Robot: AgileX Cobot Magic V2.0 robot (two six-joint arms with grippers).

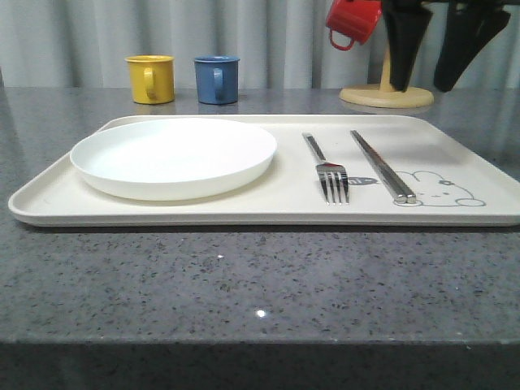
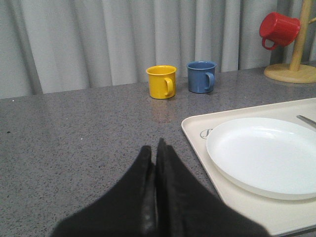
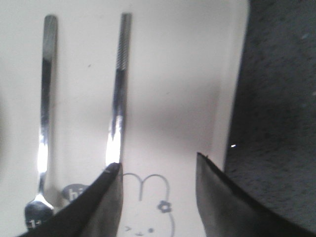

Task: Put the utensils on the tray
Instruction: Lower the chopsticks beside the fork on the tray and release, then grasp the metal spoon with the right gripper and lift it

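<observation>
A cream tray (image 1: 284, 185) lies across the grey table. On its right half lie a silver fork (image 1: 329, 171), tines toward me, and a pair of silver chopsticks (image 1: 382, 165) beside it, their near ends on the rabbit drawing. My right gripper (image 1: 424, 85) hangs open high over the tray's far right. In its wrist view the right gripper (image 3: 158, 165) has nothing between its fingers, with the chopsticks (image 3: 118, 89) and fork (image 3: 45, 98) below on the tray (image 3: 182, 74). My left gripper (image 2: 157, 145) is shut and empty over bare table just left of the tray (image 2: 197, 131).
A round white plate (image 1: 175, 154) fills the tray's left half. A yellow mug (image 1: 151, 79) and a blue mug (image 1: 217, 79) stand behind the tray. A red mug (image 1: 351, 20) hangs on a wooden mug tree (image 1: 386, 96) at the back right.
</observation>
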